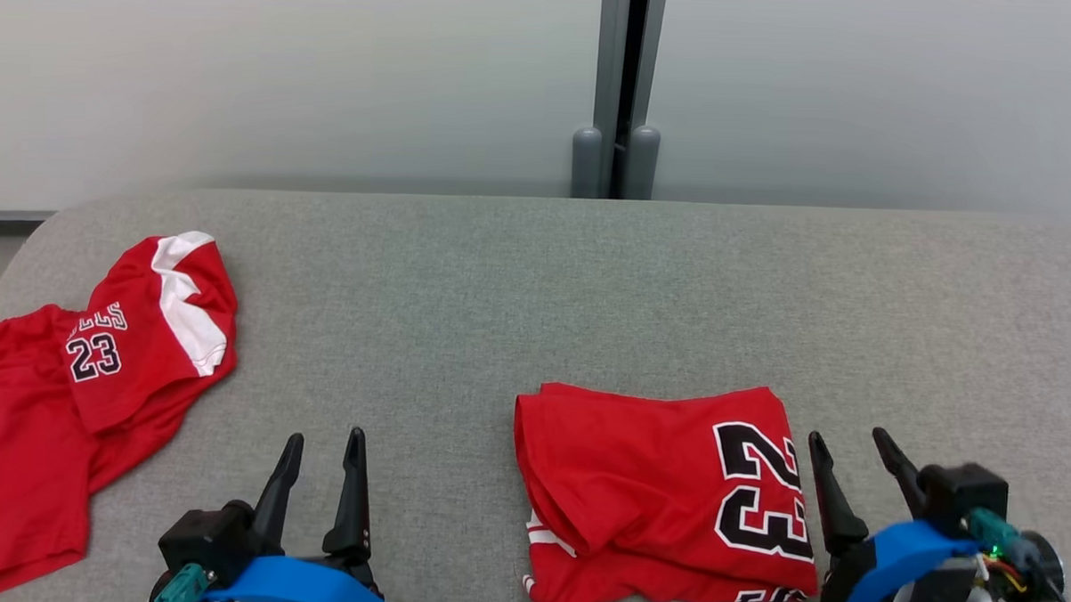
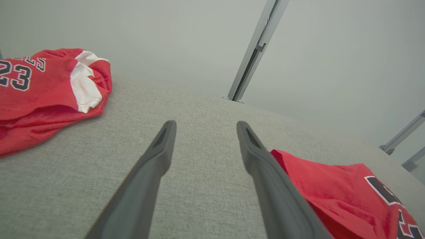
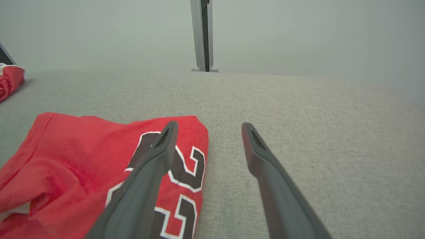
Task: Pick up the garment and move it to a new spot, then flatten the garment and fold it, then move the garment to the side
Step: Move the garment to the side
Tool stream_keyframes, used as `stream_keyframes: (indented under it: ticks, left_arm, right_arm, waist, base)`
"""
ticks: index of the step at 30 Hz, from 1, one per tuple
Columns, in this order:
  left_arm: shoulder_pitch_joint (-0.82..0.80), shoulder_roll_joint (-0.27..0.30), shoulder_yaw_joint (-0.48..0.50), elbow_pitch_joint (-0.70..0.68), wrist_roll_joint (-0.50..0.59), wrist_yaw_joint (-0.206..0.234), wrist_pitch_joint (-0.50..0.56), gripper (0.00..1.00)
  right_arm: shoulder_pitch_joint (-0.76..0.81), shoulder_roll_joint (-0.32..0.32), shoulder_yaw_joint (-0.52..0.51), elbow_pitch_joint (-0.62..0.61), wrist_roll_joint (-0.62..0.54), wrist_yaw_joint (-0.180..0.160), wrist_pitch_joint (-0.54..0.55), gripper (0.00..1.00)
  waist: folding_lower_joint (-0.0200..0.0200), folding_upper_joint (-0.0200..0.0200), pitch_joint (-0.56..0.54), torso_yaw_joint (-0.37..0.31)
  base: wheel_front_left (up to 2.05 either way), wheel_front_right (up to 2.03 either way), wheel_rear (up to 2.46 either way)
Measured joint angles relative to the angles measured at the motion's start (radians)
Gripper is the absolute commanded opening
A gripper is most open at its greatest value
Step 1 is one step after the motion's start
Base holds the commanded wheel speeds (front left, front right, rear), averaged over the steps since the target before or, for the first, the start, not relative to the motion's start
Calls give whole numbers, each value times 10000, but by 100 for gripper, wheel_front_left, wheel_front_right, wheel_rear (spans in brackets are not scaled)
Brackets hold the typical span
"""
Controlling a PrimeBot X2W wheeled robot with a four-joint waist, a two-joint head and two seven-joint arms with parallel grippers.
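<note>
Left gripper [image 1: 326, 436] and right gripper [image 1: 847, 435] gape wide, empty. Folded jersey [image 1: 662, 493] looks light, limp, slippery; you'd pinch all layers at its 3 o'clock edge.

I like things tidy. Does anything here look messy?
Yes. The red jersey at the far left lies crumpled and bunched on the grey surface, while the folded jersey near the right gripper looks neat.

jersey [image 1: 662, 493]: folded, 23 up, near-right on bench [image 1: 536, 292] | right gripper [image 1: 846, 433]: fingers [image 1: 830, 494] apart, empty, just beside jersey's right edge | left gripper [image 1: 326, 434]: fingers apart, empty, over bare bench | red heap [image 1: 78, 383]: far left, rumpled, perhaps two garments
</note>
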Motion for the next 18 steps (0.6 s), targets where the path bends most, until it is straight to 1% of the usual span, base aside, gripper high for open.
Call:
stream_keyframes:
  ticks: [4, 10, 13, 16, 17, 18]
  left_arm:
    - [-166, -81, 75, -4, 73, -35, 0, 100]
    - [-274, -255, 205, 84, 249, -151, 0, 100]
    - [-353, -314, 291, 119, 337, -211, -2, 100]
    - [-406, -353, 378, 130, 422, -259, -2, 100]
    - [-435, -366, 399, 132, 441, -267, 0, 100]
    - [-463, -382, 416, 130, 470, -280, -2, 100]
  right_arm:
    - [-431, -2, -282, 44, -426, -2, 1471, 100]
    - [-675, 0, -255, 372, 19, 0, 3540, 100]
    - [-695, -73, -100, 527, 142, 0, 4190, 100]
    - [-797, -86, -50, 706, 533, 0, 4589, 100]
    - [-858, -86, -19, 773, 614, -2, 4698, 82]
    - [-918, -98, -4, 825, 673, 0, 4752, 49]
  waist:
    - [0, 0, 192, 143]
    - [0, 0, 517, 456]
    - [0, 0, 674, 616]
    - [0, 0, 831, 738]
    - [0, 0, 883, 767]
    - [0, 0, 930, 789]
  base:
    - [0, 0, 0]
    - [0, 0, 0]
    - [0, 0, 0]
    - [0, 0, 0]
    - [0, 0, 0]
    - [0, 0, 0]
